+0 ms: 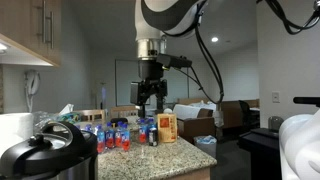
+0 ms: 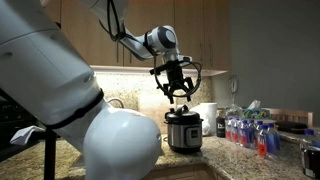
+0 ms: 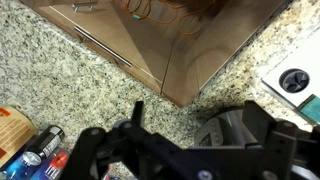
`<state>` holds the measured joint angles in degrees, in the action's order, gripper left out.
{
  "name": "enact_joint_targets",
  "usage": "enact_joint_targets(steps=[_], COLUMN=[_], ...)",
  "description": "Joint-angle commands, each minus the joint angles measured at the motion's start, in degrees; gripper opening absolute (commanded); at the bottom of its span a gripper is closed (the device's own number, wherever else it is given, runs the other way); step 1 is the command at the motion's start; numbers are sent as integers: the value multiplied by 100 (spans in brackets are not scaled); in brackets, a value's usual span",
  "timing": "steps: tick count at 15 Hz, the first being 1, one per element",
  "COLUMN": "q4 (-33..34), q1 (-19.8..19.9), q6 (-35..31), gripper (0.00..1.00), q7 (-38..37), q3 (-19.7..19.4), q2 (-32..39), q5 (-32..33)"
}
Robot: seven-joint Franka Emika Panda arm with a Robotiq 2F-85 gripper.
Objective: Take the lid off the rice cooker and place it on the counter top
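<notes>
The rice cooker [image 2: 183, 132] has a shiny steel body and stands on the speckled granite counter top [image 3: 70, 90]. It also shows in the foreground of an exterior view [image 1: 45, 162]. Its black domed lid [image 2: 183, 113] sits on the pot, handle up, and also shows in an exterior view [image 1: 48, 145]. In the wrist view the lid [image 3: 222, 128] shows partly between the fingers. My gripper [image 2: 176, 93] hangs open and empty high above the counter to the side of the cooker, not touching it. It also shows in an exterior view [image 1: 150, 100] and in the wrist view [image 3: 195, 112].
Several small red-and-blue bottles [image 1: 118, 135] and an orange carton [image 1: 167, 127] crowd the counter. The bottles also show in an exterior view [image 2: 250, 132]. A white roll of paper towels [image 3: 295, 80] stands beside the cooker. Wooden cabinets [image 3: 170, 40] line the wall behind.
</notes>
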<state>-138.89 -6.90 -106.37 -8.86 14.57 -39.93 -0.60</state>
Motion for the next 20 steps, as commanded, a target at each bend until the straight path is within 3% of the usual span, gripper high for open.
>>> enact_joint_targets(steps=[1, 11, 17, 20], q4=[18, 18, 1323, 2367], q1=[-76, -76, 17, -169], q6=[17, 17, 153, 227], gripper=[100, 100, 100, 100], q7=[-42, -42, 333, 1089], q3=[-56, -56, -71, -284], q2=[19, 19, 800, 1600], q5=[45, 45, 566, 497])
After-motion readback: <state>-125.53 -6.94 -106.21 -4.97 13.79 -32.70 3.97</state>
